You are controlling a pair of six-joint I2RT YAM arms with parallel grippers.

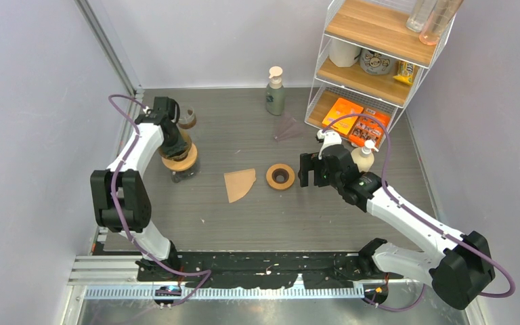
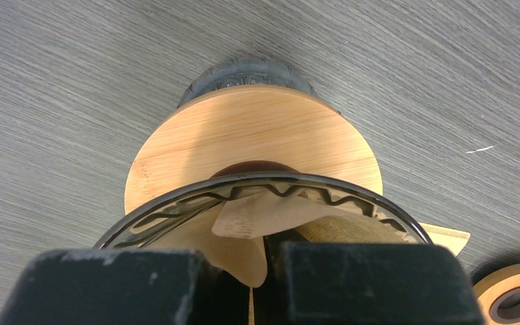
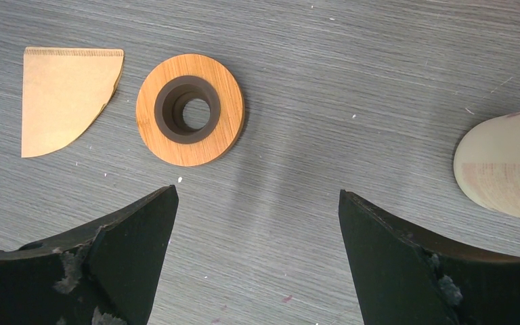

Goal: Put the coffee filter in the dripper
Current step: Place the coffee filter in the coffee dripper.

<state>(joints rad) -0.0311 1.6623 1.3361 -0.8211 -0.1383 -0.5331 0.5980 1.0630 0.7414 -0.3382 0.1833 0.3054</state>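
Filter (image 2: 244,220) crumpled inside dripper (image 2: 254,139) rim, pinched by closed left fingers (image 2: 108,284) near table's left edge; grip visible in left wrist view only. Second filter (image 3: 64,95) flat mid-table, curved edge toward adjacent ring (image 3: 189,108). Right fingers (image 3: 122,257) spread wide, empty, above bare table (image 3: 352,68).

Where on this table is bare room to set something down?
Bare: the near strip between the flat paper filter and the base rail; the back stretch between dripper and pump bottle. Crowded: around wooden ring, right claw, shelf rack.
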